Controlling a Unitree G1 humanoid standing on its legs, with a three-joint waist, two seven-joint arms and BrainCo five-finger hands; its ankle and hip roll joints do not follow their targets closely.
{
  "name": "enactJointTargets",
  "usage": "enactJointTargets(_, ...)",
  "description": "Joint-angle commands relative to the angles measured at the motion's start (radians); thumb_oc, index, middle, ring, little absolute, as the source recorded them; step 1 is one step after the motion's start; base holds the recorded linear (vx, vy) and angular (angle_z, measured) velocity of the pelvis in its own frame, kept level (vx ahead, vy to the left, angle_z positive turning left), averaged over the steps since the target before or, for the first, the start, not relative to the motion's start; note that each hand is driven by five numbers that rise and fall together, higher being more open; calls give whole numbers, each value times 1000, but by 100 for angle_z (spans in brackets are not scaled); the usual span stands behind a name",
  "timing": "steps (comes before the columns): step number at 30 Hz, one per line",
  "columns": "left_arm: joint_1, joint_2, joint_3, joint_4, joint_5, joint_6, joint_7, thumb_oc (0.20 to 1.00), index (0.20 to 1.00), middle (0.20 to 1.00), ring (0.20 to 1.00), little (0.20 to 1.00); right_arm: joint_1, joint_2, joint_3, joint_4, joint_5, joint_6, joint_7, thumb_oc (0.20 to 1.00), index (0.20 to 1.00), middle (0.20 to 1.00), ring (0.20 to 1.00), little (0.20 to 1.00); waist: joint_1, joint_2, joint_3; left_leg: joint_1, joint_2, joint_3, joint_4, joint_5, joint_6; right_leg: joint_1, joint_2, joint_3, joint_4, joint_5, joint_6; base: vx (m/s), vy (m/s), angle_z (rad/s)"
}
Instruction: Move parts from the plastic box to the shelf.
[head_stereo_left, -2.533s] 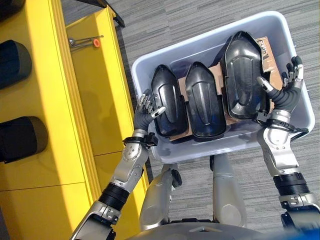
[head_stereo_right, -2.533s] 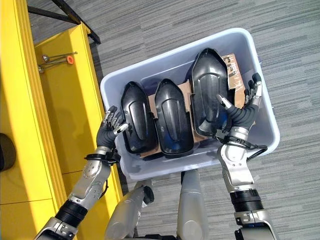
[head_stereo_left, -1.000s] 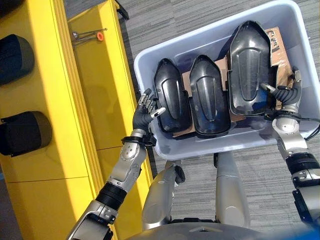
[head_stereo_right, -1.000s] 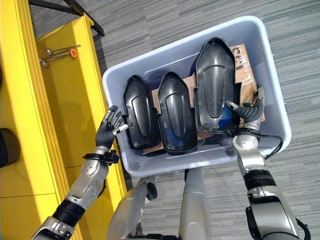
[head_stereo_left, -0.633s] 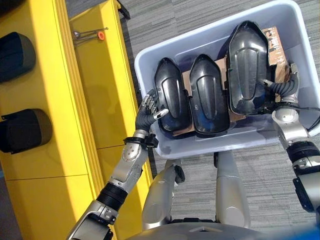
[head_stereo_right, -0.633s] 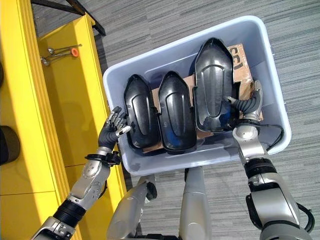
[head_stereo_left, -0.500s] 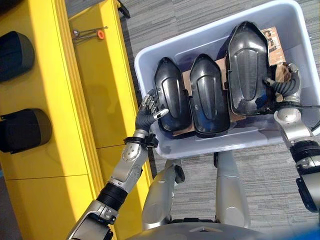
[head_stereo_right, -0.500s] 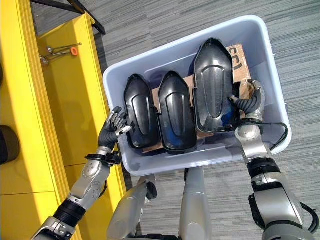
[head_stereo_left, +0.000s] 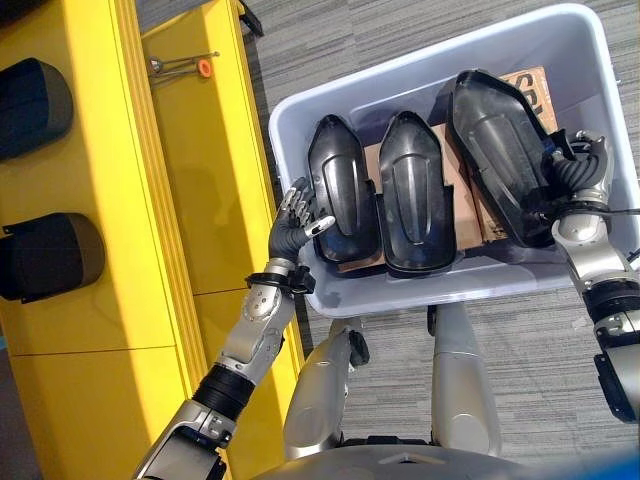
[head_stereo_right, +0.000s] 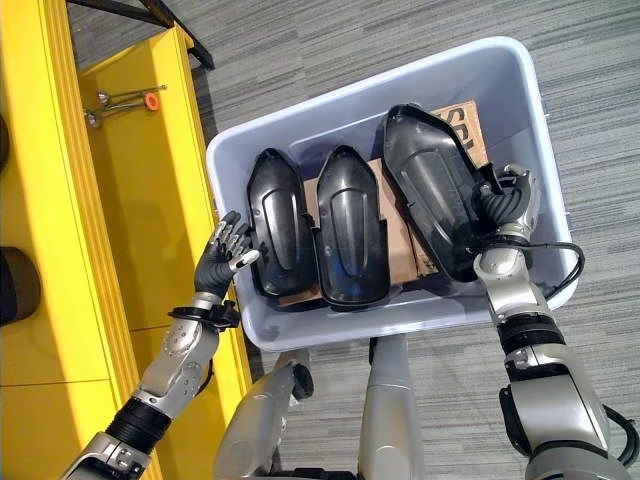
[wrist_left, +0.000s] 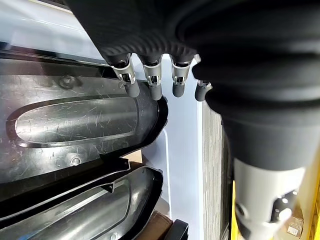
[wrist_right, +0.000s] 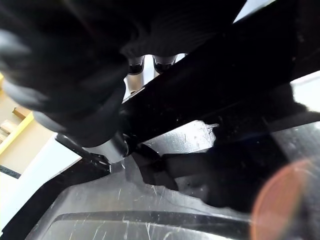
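Grey carpeted floor carries a yellow shelf unit on the robot's left and a pale plastic box directly ahead. Three dark moulded parts already sit on the shelf. Inside the box, three black moulded parts lie on a cardboard sheet; the largest part is at the robot's right, slanted with its near end toward the box wall.

Right hand: fingers curled over the right long edge of the largest part, clamped on it. Left hand: fingers straight and spread, over the box's left wall, beside the leftmost part, holding nothing.

Risk, as judged: the grip is on one long side only, on a long glossy shell. Lifted one-handed, it could pivot or slip, or snag the middle part or the box rim.

Against half a second ago, the largest part stood parallel to its neighbours; it is now swung aslant, exposing more cardboard. The left hand is unchanged.
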Motion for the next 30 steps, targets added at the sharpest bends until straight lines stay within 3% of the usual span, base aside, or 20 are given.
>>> enactJointTargets(1, -10, 30, 1, -42, 10, -46, 2, 1000, 1000, 1000, 1000, 1000, 49, 82, 67, -4, -33, -13, 27, 200, 200, 200, 200, 200, 41, -43, -34, 70, 51, -59, 48, -71, -106, 43, -64, -57, -129, 119, 81, 0, 0, 0)
enactJointTargets(4, -7, 30, 3, -44, 8, -45, 3, 1000, 1000, 1000, 1000, 1000, 61, 81, 58, -24, -22, -21, 23, 200, 200, 200, 200, 200, 40, -45, -36, 71, 53, -63, 47, -69, -107, 45, -64, -60, -129, 118, 81, 0, 0, 0)
enactJointTargets(7, -3, 29, 16, -45, 16, -43, 9, 1000, 1000, 1000, 1000, 1000, 117, 71, 18, -141, -21, -34, 18, 200, 200, 200, 200, 200, 31, -51, -37, 80, 55, -63, 45, -70, -108, 55, -63, -62, -130, 117, 82, 0, 0, 0)
enactJointTargets(8, 8, 26, 22, -45, 21, -37, 9, 1000, 1000, 1000, 1000, 1000, 193, 70, -41, -267, -17, -59, 6, 200, 200, 200, 200, 200, 20, -58, -39, 97, 57, -67, 41, -74, -110, 71, -61, -67, -128, 110, 83, -9, -17, 4)
enactJointTargets(18, 49, 43, 46, -62, 21, -30, -5, 1000, 1000, 1000, 1000, 1000, 376, 92, -182, -570, -43, -126, -5, 200, 200, 200, 200, 200, -2, -93, -74, 143, 73, -66, 25, -73, -115, 128, -49, -74, -160, 121, 88, 0, -7, 3)
enactJointTargets(26, 166, 62, 99, -80, -2, -13, -46, 1000, 1000, 1000, 1000, 1000, 543, 137, -259, -797, 19, -189, 54, 200, 200, 200, 200, 200, -6, -142, -144, 243, 109, -78, 2, -72, -126, 272, -33, -113, -223, 124, 90, 19, -24, 6)
enactJointTargets(30, 237, 64, 143, -78, -23, -1, -70, 1000, 1000, 1000, 1000, 1000, 628, 164, -225, -839, 122, -198, 164, 200, 200, 200, 200, 200, 5, -156, -203, 310, 123, -95, 2, -80, -126, 381, -36, -142, -253, 112, 88, 76, -7, 10)
